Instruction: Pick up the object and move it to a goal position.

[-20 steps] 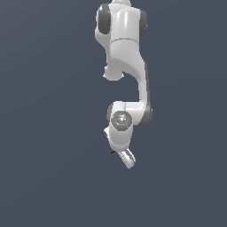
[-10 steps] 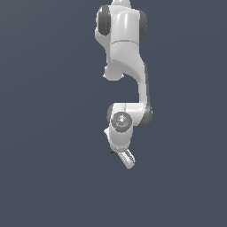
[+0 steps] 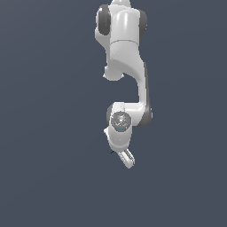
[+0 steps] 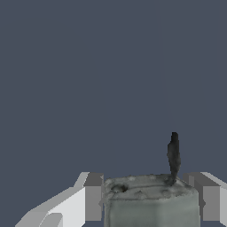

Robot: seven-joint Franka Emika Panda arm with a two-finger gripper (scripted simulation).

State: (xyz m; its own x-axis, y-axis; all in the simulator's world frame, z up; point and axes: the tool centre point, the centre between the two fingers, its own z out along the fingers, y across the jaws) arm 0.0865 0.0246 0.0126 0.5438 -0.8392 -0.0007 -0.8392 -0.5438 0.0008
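In the wrist view the object (image 4: 148, 201), a small grey boxy thing with a thin black stub (image 4: 173, 155) sticking out, sits between my two fingers. One finger (image 4: 88, 197) presses one side and the other finger (image 4: 206, 197) the opposite side. My gripper (image 4: 148, 197) is shut on it. In the exterior view the gripper (image 3: 127, 158) hangs at the end of the white arm (image 3: 126, 71), held up in open space; the object is hidden behind the hand there, apart from a tiny dark speck (image 3: 111, 153) beside it.
A plain dark blue-grey background fills both views. No table, container or goal marker shows.
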